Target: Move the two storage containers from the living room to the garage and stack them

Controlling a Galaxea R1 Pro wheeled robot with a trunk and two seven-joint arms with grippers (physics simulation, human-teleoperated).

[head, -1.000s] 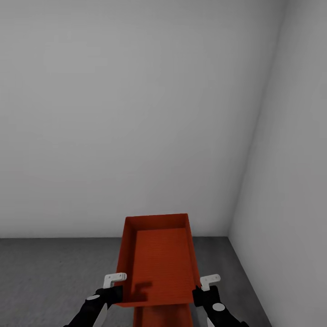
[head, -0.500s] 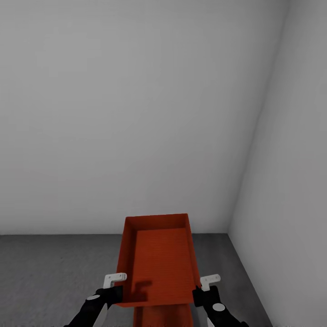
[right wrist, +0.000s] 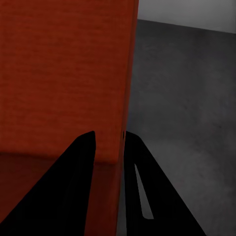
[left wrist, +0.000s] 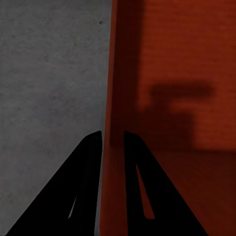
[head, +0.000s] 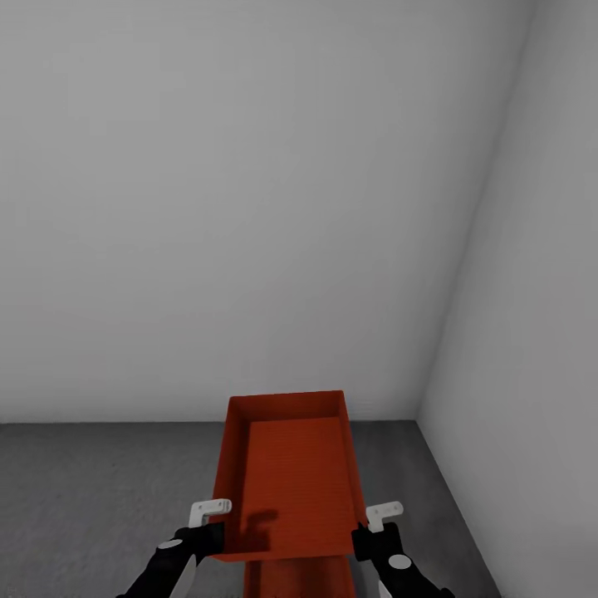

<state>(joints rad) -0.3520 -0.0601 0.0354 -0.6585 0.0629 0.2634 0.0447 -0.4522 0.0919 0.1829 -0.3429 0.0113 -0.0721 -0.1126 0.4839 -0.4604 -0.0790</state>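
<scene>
The robot stands in a corner of the garage, with pale grey walls [head: 249, 208] ahead and at its right, and the dark concrete floor [head: 91, 490] below.

The upper bin [head: 291, 477] is in the air in front of the trunk, with its long axis pointing straight away from the robot toward the far wall. Under its near end a piece of the second bin [head: 299, 579] shows, low at the edge of the head view; I judge it lies on the floor, but I cannot see the contact. The two bins look lined up in the same direction.

Both arms carry the upper bin at its near corners, so neither arm is nearer. The left gripper [left wrist: 113, 140] has one of the fingers [left wrist: 91, 147] outside the left long wall and the other inside, closed on this thin wall. The right gripper [right wrist: 109, 140] grips the right long wall in the same way.

The coming move depends on one relation: the held bin is above the lower one and parallel to it. I think it must go straight down, and a little back toward the robot if the near ends must meet.
</scene>
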